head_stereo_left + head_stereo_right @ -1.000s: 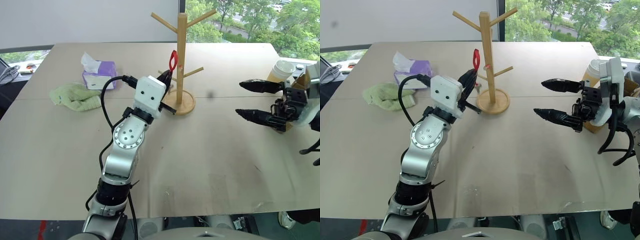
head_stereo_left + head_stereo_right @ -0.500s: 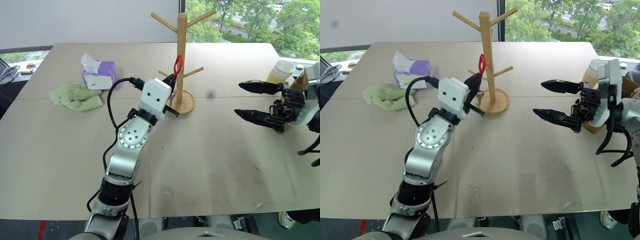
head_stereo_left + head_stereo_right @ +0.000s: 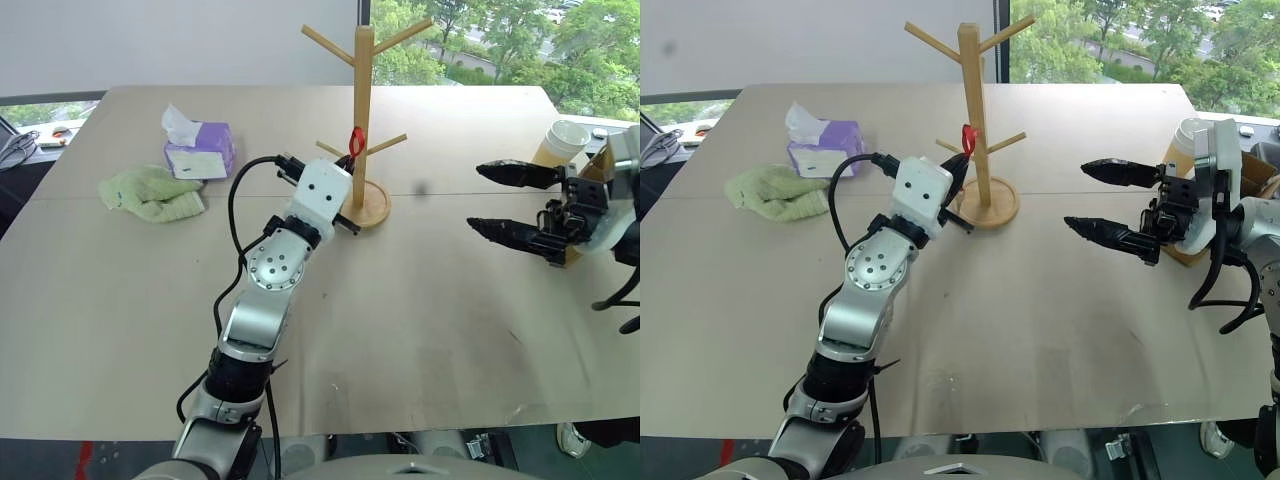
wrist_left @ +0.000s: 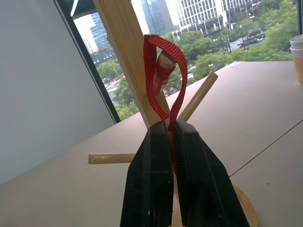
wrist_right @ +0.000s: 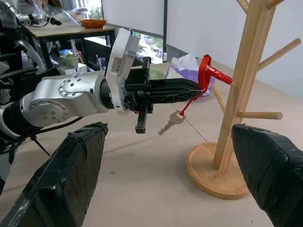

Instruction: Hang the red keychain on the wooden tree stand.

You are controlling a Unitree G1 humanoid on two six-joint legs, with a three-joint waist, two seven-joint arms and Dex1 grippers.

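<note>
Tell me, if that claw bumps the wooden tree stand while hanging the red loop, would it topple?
Probably it would wobble rather than fall. The wooden tree stand is a tall thin pole, so a push near the top could tip it, but its round disc base looks wide and flat. The red keychain in the left claw looks limp and light, adding little pull.

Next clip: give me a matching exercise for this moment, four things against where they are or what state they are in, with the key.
Things:
1. red keychain
2. right gripper
3. green cloth
4. paper cups

States or places:
A. open, holding nothing
B. stacked behind the right arm
C. lying beside the purple tissue box
D. pinched in the left gripper, its loop over a red-tipped peg of the wooden tree stand

Pairs: 1-D, 2-A, 3-C, 4-B
</note>
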